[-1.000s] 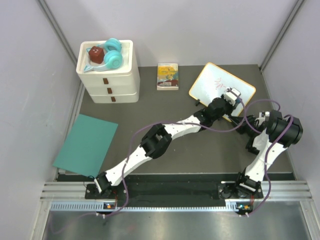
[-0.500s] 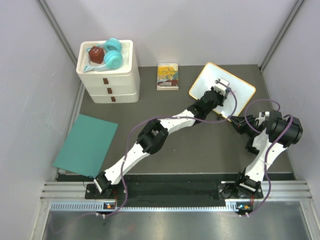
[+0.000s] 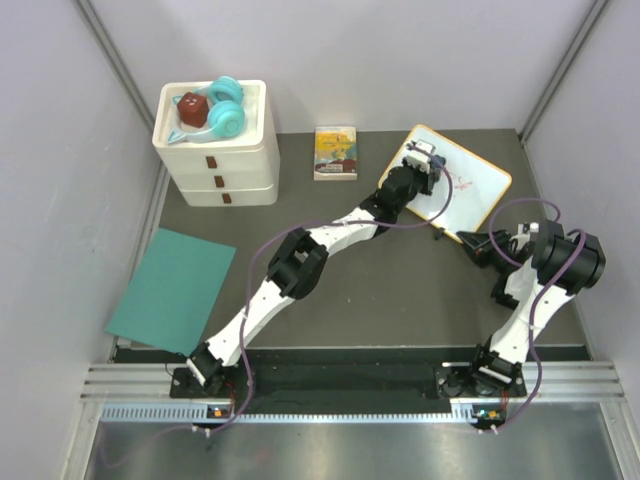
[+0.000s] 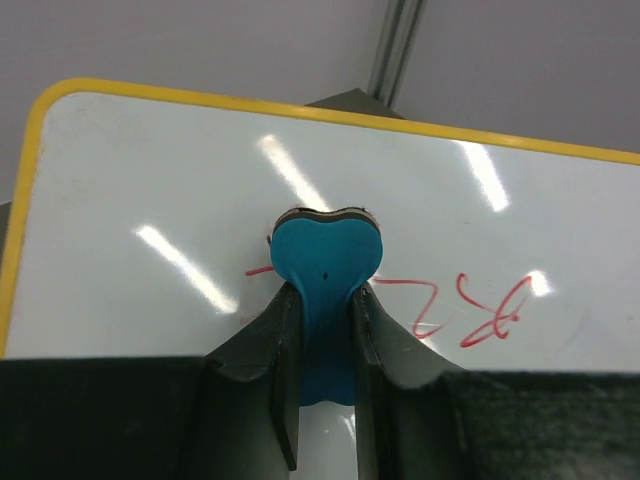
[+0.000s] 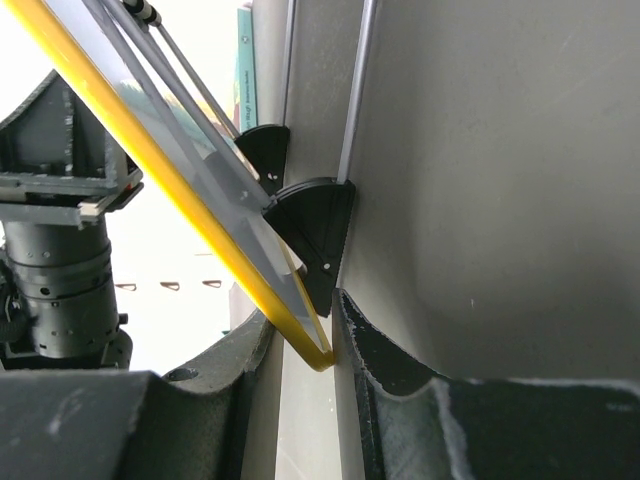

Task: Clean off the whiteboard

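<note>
**Inspector:** Item one, the whiteboard (image 3: pixel 470 185). Position?

**Assistant:** Far right of the table (image 3: pixel 400 300), turned at an angle to the table edges. White face, yellow-orange frame. In the right wrist view it stands tilted on its black feet (image 5: pixel 315 225).

**Inspector:** Condition of the face?

**Assistant:** The red scribbles (image 4: pixel 480 305) are on the right half in the left wrist view. A thin red line runs left from them to the eraser (image 4: pixel 326 255). The face left of the eraser is white but for a short red stroke close to the eraser.

**Inspector:** The eraser?

**Assistant:** Blue and heart-shaped, with a dark pad along its far edge. That edge appears to lie against the board.

**Inspector:** Left gripper (image 4: pixel 325 300)?

**Assistant:** Clenched on the eraser's narrow end, one finger on each side. From above, it (image 3: pixel 425 158) sits over the board's far left part with the arm stretched across the table.

**Inspector:** Right gripper (image 5: pixel 305 340)?

**Assistant:** It grasps the whiteboard. The frame's near corner sits between its two fingers, touching one of them. Contact with the other is hard to judge. From above, it (image 3: pixel 478 243) is at the board's near edge.

**Inspector:** Surroundings?

**Assistant:** A small yellow picture book (image 3: pixel 335 152) lies just left of the board, apart from it. A white three-drawer unit (image 3: pixel 217 150) is at far left, with teal headphones (image 3: pixel 222 112) and a dark red object (image 3: pixel 192 108) on top. A teal sheet (image 3: pixel 172 290) lies flat at near left.
</note>
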Action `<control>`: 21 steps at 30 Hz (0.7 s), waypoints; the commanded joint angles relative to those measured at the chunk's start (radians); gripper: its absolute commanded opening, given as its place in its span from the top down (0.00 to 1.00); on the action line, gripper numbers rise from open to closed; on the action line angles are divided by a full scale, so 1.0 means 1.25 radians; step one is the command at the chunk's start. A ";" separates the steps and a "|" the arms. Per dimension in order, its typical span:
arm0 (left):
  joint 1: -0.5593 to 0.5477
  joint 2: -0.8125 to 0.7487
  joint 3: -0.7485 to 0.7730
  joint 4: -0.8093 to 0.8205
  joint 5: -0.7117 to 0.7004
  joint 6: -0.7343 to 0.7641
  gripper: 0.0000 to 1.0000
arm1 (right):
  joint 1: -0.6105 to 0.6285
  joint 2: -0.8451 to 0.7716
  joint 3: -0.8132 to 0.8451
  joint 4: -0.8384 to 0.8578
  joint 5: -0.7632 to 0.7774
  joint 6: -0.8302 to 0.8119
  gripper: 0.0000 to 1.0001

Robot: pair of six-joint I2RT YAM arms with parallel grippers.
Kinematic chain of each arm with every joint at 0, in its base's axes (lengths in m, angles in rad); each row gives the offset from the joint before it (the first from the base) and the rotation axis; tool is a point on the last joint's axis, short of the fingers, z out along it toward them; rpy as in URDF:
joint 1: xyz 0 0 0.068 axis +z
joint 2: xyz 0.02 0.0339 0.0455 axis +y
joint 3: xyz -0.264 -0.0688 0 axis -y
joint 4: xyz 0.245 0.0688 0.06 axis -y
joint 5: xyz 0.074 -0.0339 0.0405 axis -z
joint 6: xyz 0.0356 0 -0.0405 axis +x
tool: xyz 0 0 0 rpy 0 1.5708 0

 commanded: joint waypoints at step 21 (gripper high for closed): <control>-0.036 -0.029 -0.043 0.090 0.016 0.027 1.00 | 0.001 0.005 -0.003 0.046 0.000 0.016 1.00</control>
